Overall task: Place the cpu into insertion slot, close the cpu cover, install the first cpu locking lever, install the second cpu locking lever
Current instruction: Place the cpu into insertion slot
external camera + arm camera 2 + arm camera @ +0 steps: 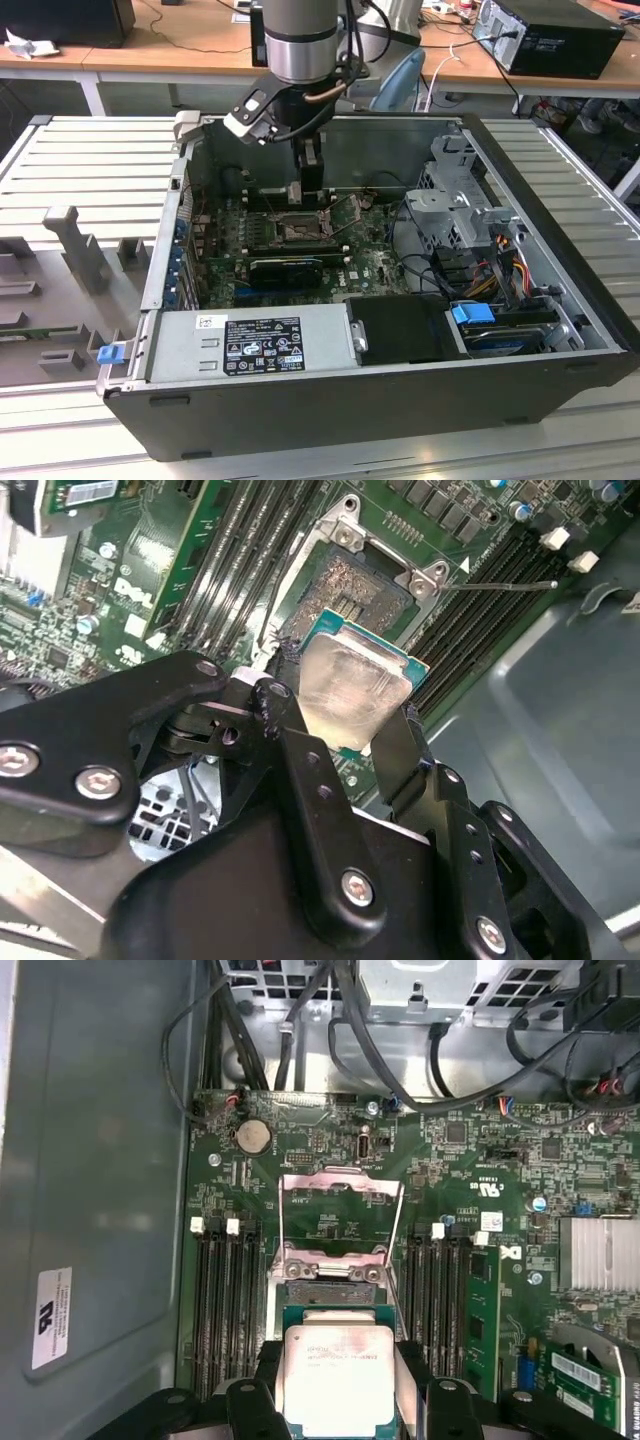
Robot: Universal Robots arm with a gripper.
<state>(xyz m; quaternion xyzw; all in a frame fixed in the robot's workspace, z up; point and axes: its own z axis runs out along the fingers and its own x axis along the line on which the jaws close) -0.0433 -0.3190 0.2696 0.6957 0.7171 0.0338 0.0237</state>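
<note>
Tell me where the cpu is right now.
In the second wrist view the cpu is clamped in the pincer, hovering close to the open insertion slot on the motherboard, not yet seated in it.

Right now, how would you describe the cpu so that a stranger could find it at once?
Look inside the open black computer case, above its green motherboard. The black gripper is shut on a small flat square chip with a pale silver face, the cpu. Unlike the dark square insertion slot near it, it is bright and gripped.

The hand (310,186) hangs over the insertion slot (300,229) inside the case (400,410).
</note>
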